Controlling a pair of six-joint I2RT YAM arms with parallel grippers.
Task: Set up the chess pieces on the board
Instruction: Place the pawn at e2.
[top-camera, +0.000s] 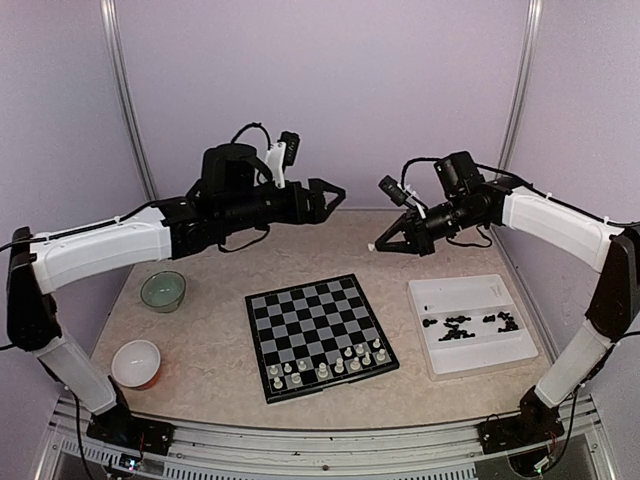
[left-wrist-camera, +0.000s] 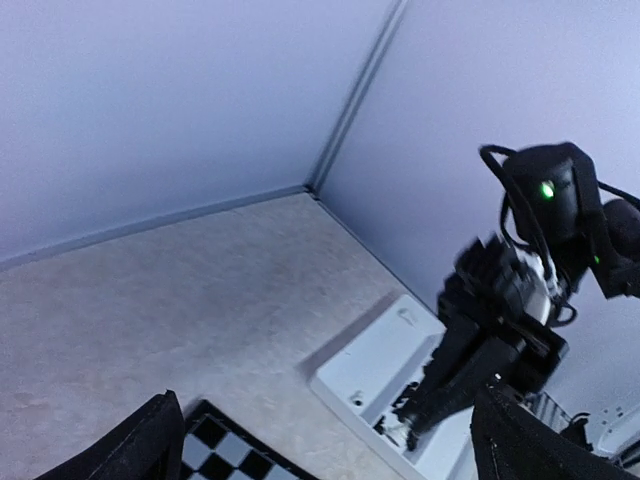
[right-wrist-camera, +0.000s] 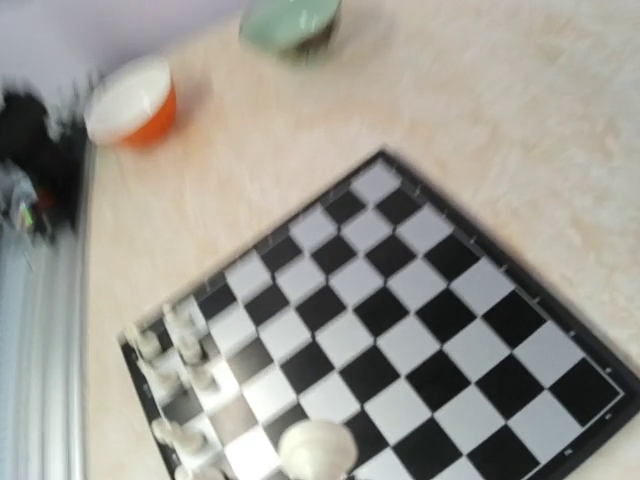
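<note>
Below and between the two raised end effectors, the board (top-camera: 320, 335) lies flat on the counter (top-camera: 220, 330), nearer the arm bases than either fingertip. Cream-white pieces (top-camera: 330, 366) stand on its two nearest rows, toward the right-arm side; the other squares are bare. Black pieces (top-camera: 470, 324) lie loose in a heap in a white tray (top-camera: 455, 292), just right of the board, below and behind the right end effector (top-camera: 378, 246).

That right end effector hangs over the bare counter beyond the board's far right corner, its fingers drawn together on a single cream-white piece (right-wrist-camera: 316, 450), which shows as a blurred pale blob in the right wrist view. The left end effector (top-camera: 335, 203) is held high beyond the board's far edge with its fingers (left-wrist-camera: 150, 440) spread wide and nothing between them. Well behind it, on the left-arm side, sit a green bowl (top-camera: 163, 290) and, closer to the arm bases, an orange bowl (top-camera: 136, 363) with a white inside.
</note>
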